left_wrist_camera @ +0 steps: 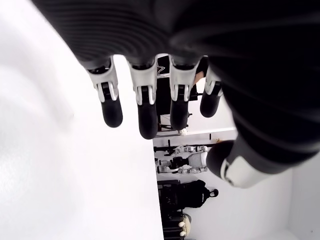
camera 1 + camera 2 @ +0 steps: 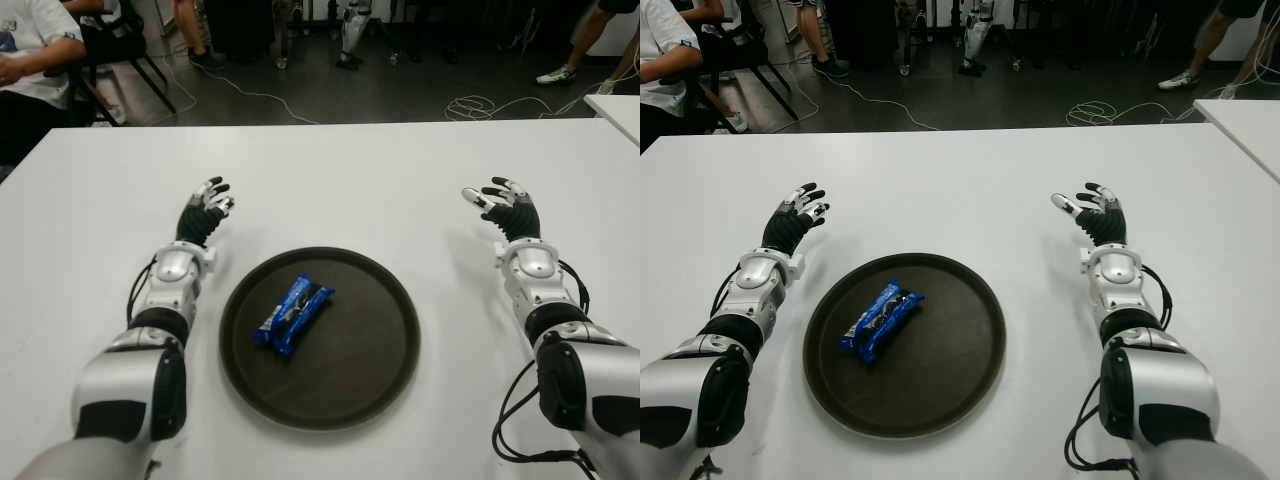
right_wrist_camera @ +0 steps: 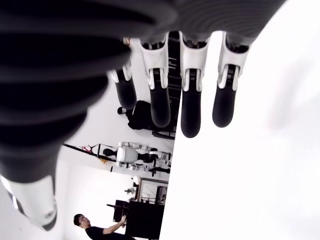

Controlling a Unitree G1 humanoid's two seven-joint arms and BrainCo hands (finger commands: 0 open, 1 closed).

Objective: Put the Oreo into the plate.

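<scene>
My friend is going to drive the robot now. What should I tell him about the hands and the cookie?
Left hand: open, holding nothing, over the white table on the left of the plate.
Right hand: open, holding nothing, over the table on the right of the plate.
Oreo: the blue pack lies inside the dark round plate, left of its middle.
Done: the Oreo is in the plate, and both hands are clear of it.
Left: nothing seems to remain for this job.
</scene>
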